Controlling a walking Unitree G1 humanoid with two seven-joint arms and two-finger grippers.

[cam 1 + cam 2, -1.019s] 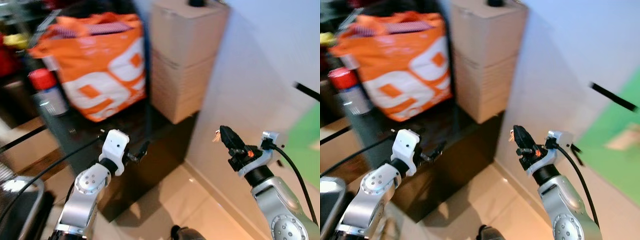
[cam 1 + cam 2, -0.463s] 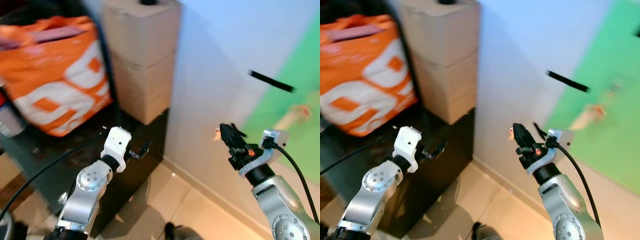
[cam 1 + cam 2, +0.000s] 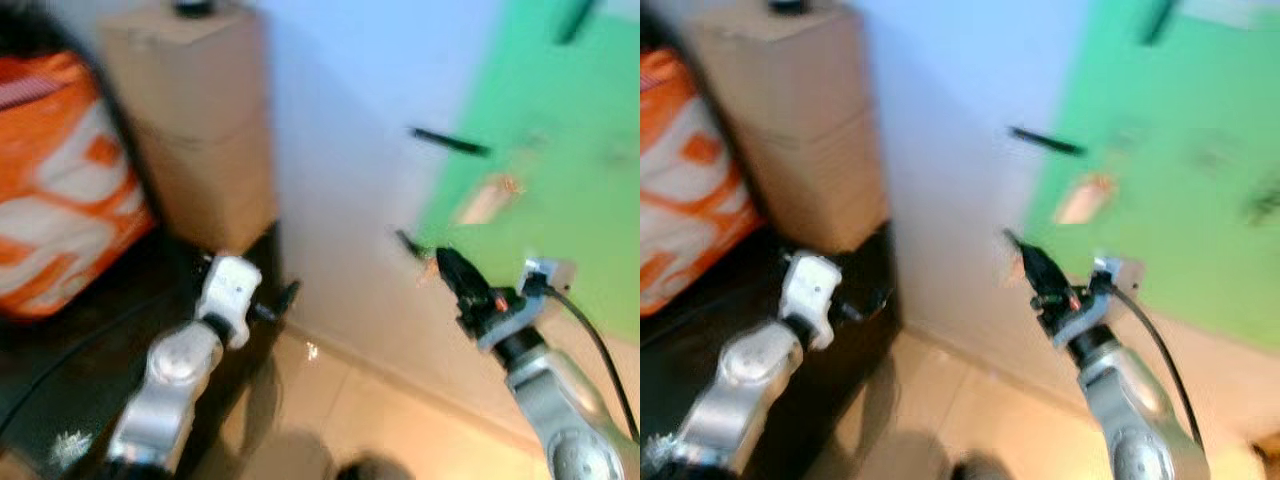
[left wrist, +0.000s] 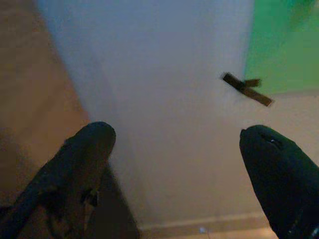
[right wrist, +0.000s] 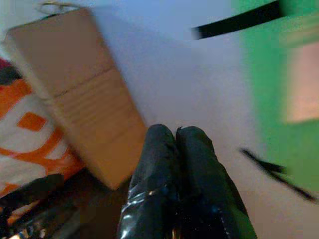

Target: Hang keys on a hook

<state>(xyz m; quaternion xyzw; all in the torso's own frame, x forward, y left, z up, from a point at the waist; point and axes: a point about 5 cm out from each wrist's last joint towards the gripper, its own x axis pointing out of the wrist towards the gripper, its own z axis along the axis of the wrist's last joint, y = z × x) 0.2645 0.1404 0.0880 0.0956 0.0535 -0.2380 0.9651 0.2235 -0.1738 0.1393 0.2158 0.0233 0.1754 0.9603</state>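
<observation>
A: Where do we have the keys (image 3: pixel 431 268)?

B: At the tip of our right gripper (image 3: pixel 443 262), raised in front of the pale wall (image 3: pixel 340 150) on the right of the scene. Its two black fingers (image 5: pixel 174 164) are pressed flat together in the right wrist view, with no gap between them, and the keys stick out at the tip.

A: How do they look?

B: Small and pale, a tan or silvery bit with a hint of orange (the head views are blurred, so we cannot make out separate keys or a ring).

A: And our left gripper (image 4: pixel 179 164)?

B: Held low on the left, over the dark cabinet (image 3: pixel 90 330). Its fingers stand wide apart and hold nothing; between them we see the wall and a dark bar (image 4: pixel 247 89) on it.

A: What else is before us?

B: A green panel (image 3: pixel 560 150) on the wall to the far right, with a dark bar at its left edge. Far left, a cardboard box (image 3: pixel 195 130) stands on the cabinet, and an orange and white bag (image 3: pixel 55 200) sits just left of it
</observation>
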